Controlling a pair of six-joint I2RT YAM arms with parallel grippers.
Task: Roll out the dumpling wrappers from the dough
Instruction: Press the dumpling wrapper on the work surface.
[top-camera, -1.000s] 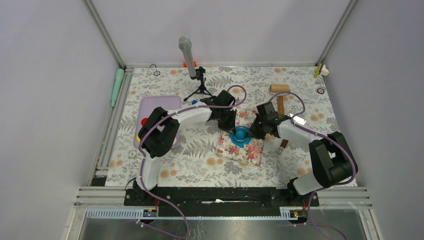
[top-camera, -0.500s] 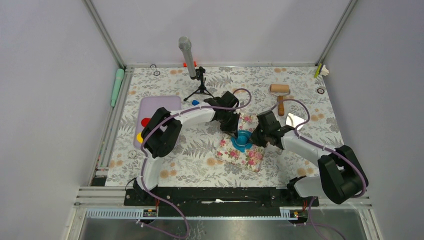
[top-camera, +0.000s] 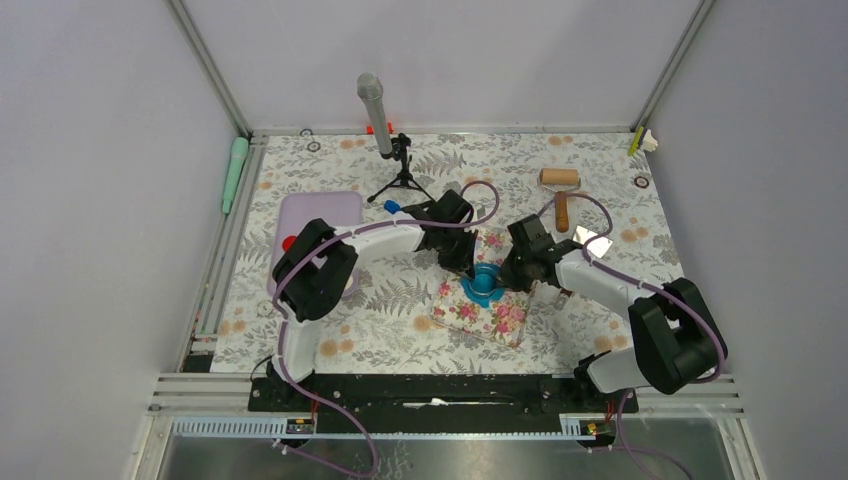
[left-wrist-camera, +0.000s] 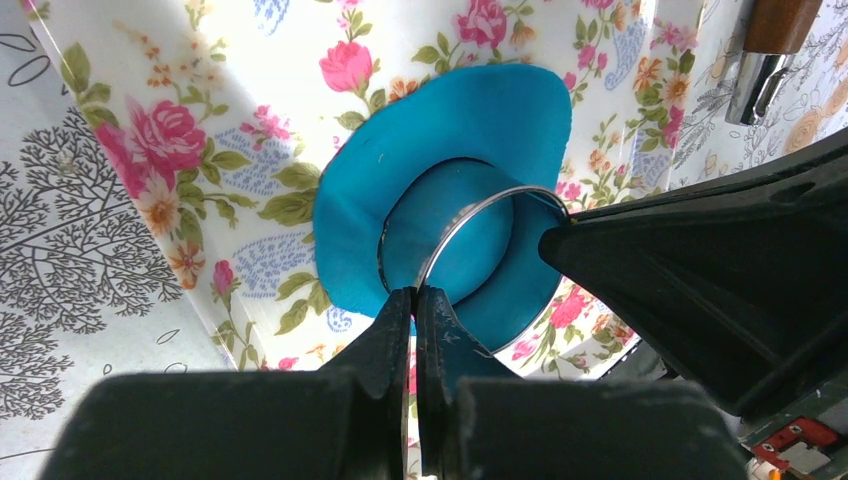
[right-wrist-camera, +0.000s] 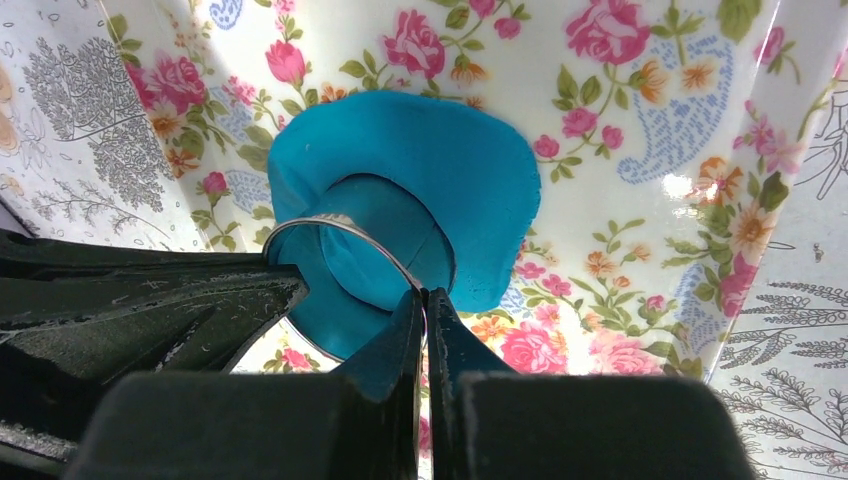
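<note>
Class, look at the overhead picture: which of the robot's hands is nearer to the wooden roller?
Right. The right hand pinches the metal ring on the dough's right side, the roller beyond it; the left hand pinches the ring's left side, farther off.

Bright, even light is falling from above; glare is only lightly spotting the floral mat (right-wrist-camera: 600, 150) beyond the jaws, which are looking dark and soft.

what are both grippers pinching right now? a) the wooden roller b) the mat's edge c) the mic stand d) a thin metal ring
D: the left gripper and right gripper are each shut on the rim of the ring, over the dough.
</note>
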